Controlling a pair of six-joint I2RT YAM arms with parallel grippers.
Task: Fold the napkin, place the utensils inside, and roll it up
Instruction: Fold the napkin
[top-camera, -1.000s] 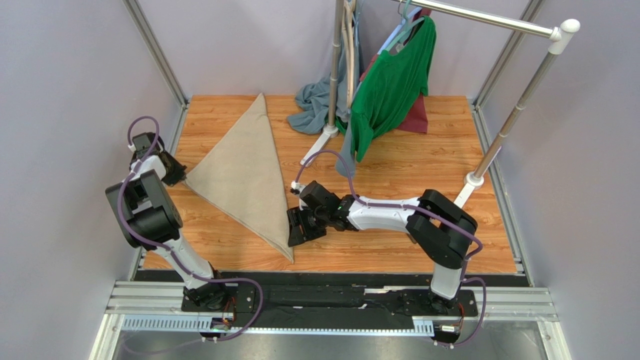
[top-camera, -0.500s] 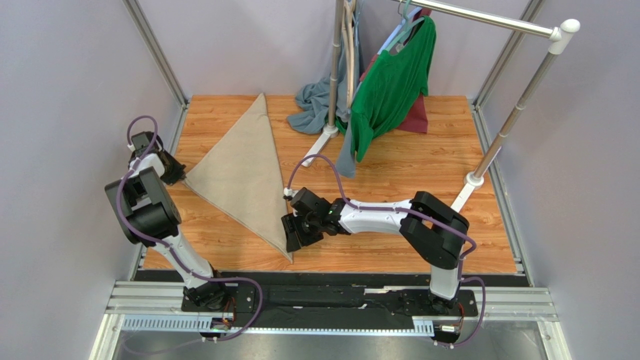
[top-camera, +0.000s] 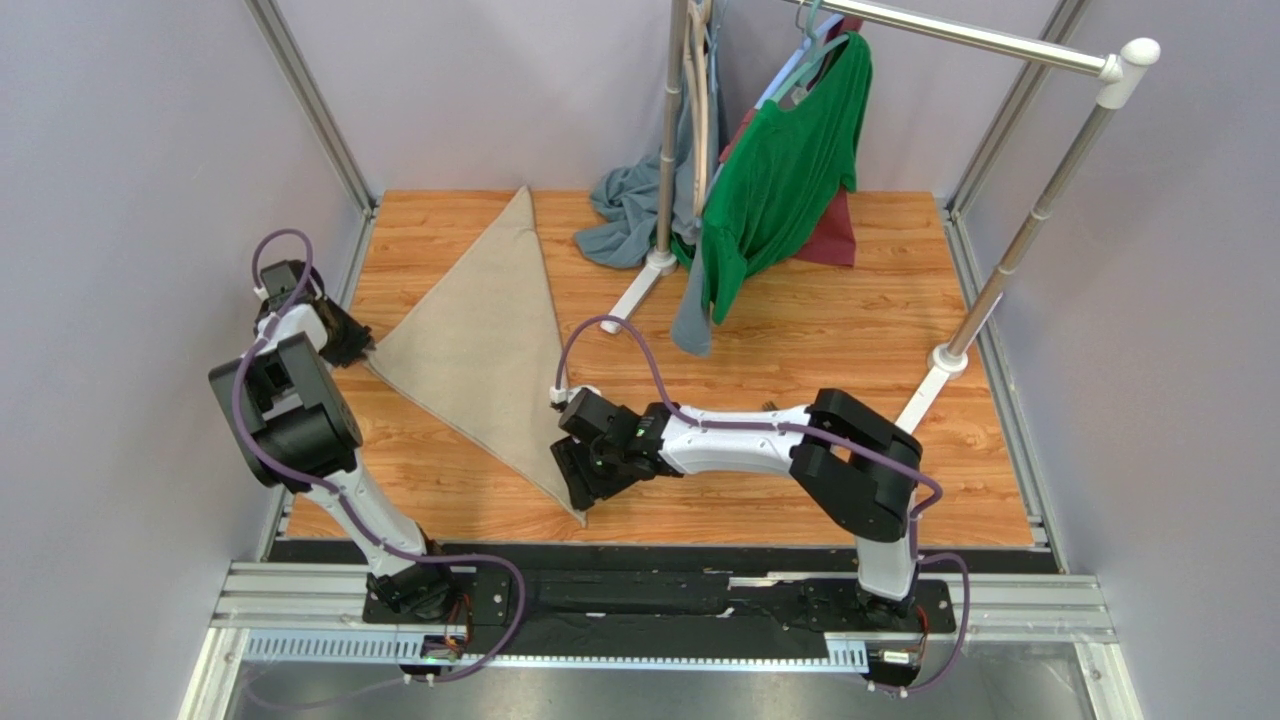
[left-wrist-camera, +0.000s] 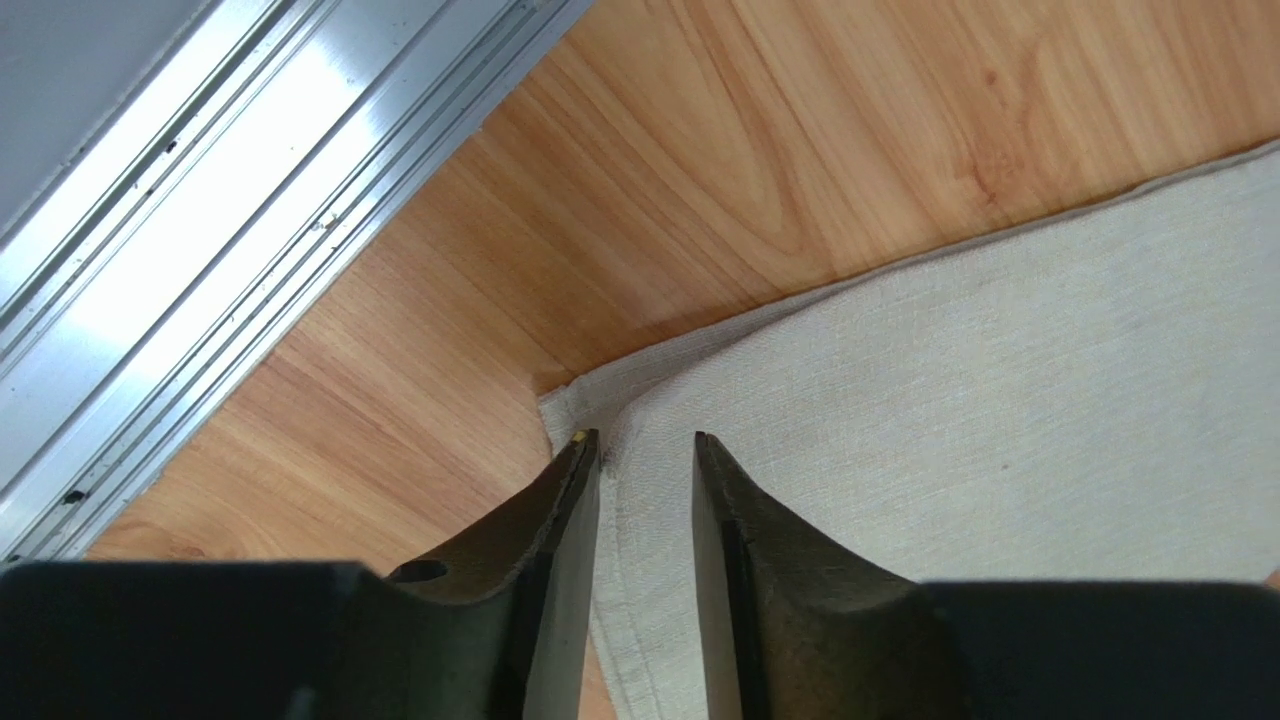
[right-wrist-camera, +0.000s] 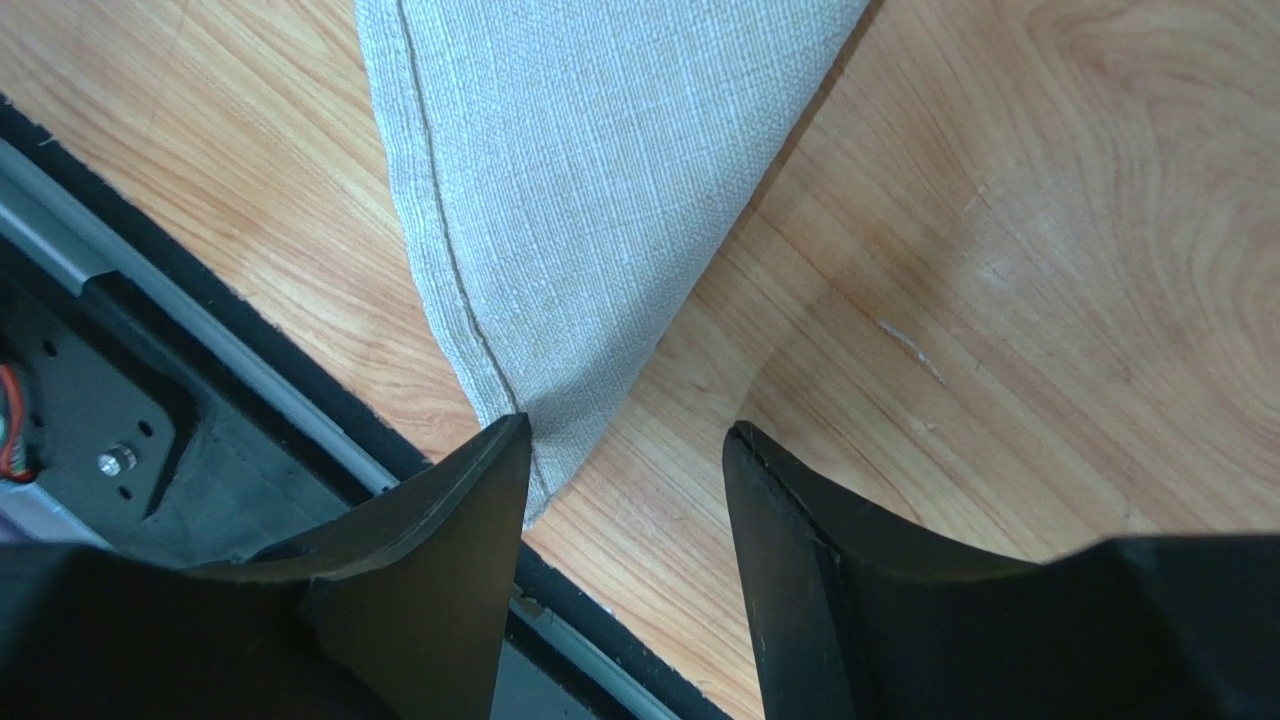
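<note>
My left tool (left-wrist-camera: 646, 450) has just eased off. It was pinched together a second ago, and now its fingers stand a narrow way apart over the napkin (top-camera: 481, 338), at the cloth's 9 o'clock corner. That corner lies flat on the surface (top-camera: 842, 345) between them, so I judge it released rather than held.

My right tool (right-wrist-camera: 624, 428) sits at the napkin's 5 o'clock tip. Its fingers are wide apart and the tip lies just inside my left finger. Nothing is clamped.

I read this as the diagonal fold being done and laid down, with both tools placed to square it up or start the next fold. I can see only the fork's end, just behind my right forearm, so loading and rolling are still ahead.

The napkin is a long, flat triangle on the 9 o'clock half of the surface, its far point reaching toward 12 o'clock. It is a coarse beige weave with a stitched hem along one edge, and two layers show at the left corner. It looks limp and easy to drag. The surface is smooth wood-grain laminate, likely slick under cloth. A ribbed aluminium rail (left-wrist-camera: 226, 225) borders it by my left tool.
</note>
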